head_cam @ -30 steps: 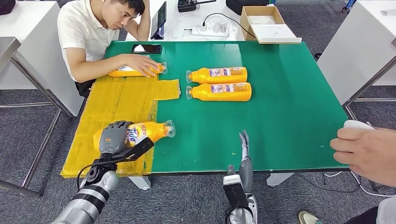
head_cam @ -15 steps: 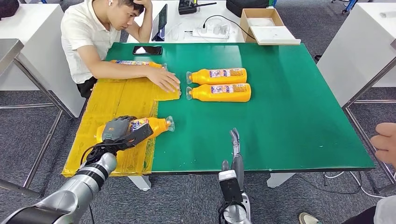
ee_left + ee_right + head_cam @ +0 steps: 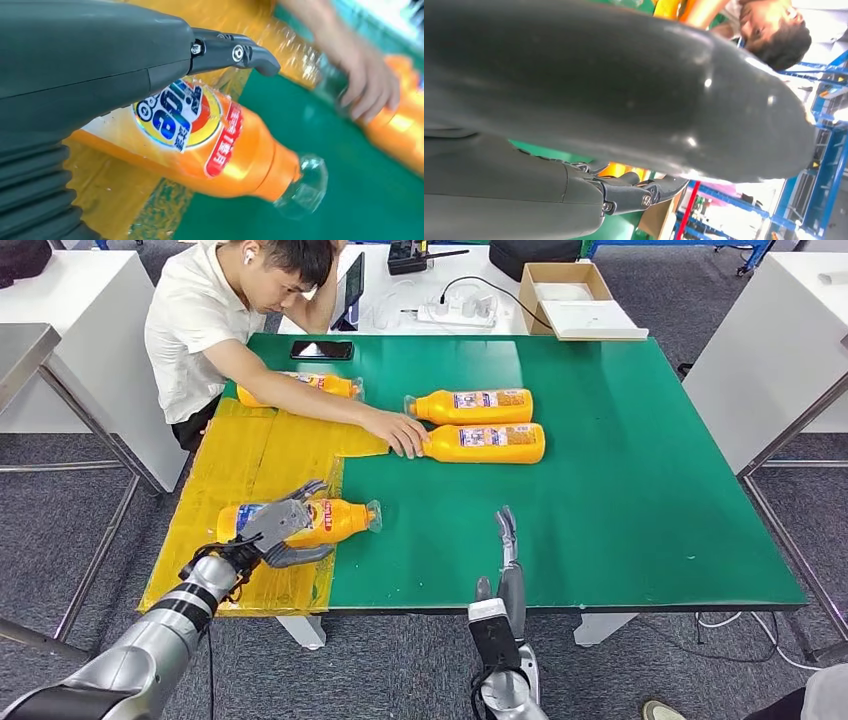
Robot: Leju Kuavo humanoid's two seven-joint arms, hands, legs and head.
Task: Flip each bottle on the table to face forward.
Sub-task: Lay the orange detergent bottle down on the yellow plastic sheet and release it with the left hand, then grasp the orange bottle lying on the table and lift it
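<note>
Bottle: we see the near bottle [image 3: 300,521] lying on its side on the yellow sheet [image 3: 245,455] at the desk's [image 3: 620,490] left front, its clear cap [image 3: 371,515] just over the green mat, its round brand label turned up toward us.
Left hand: our left hand [image 3: 278,530] rests over the bottle's fat end with the fingers spread apart; we judge it is touching rather than gripping, since nothing is closed round the body.
Right hand: our right hand [image 3: 509,560] hangs at the front edge of the desk, fingers straight and close together, holding nothing.
Other bottles: two bottles [image 3: 478,422] lie side by side mid-desk with caps pointing left, and a person's hand [image 3: 402,431] rests on the cap end of the nearer one; a further bottle [image 3: 300,385] lies behind the person's forearm.
Handling: we judge it a smooth, glossy plastic bottle, stiff enough to take a squeeze, round enough to roll freely, and probably slick under the fingers; whether it is full we cannot tell.
Where to hold: we would take the wide labelled body across its girth, not the tapering neck or the cap, where fingers could slide off.
Risk: on the shiny sheet it may skid or roll away from a light touch.
</note>
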